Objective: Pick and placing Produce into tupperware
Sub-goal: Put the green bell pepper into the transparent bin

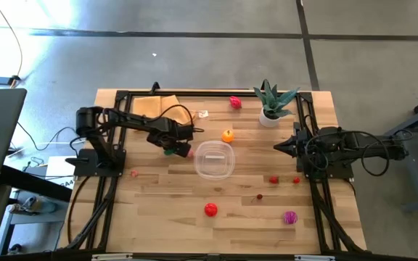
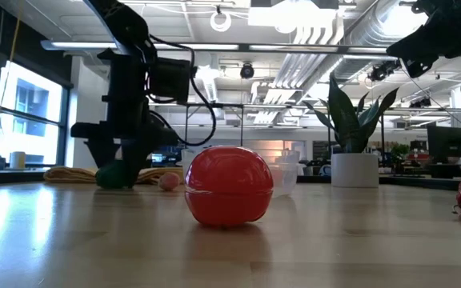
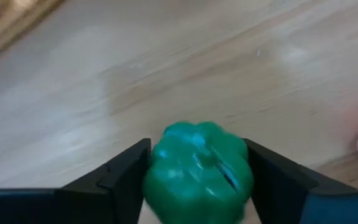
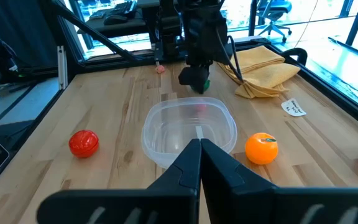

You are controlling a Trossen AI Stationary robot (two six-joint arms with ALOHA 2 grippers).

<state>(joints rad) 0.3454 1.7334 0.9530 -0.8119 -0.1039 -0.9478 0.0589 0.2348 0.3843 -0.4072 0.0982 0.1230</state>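
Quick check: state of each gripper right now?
Left gripper: closing around the green toy vegetable on the table.
Right gripper: shut, holding nothing.

Looks like a robotics lab set in an open office. Bare ducts and pipes [image 2: 318, 32] under the ceiling, a polished concrete floor [image 1: 194, 65], desks with monitors [image 2: 446, 144] and a rolling office chair [image 4: 272, 18] beyond the wooden workbench [image 1: 165, 203]. Tall windows [image 2: 22, 112] along one side.

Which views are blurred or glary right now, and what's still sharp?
Left wrist view: green produce between the left gripper fingers is blurred. Low view: bright backlit windows; red produce is sharp. High view: sunlight glare on the floor.
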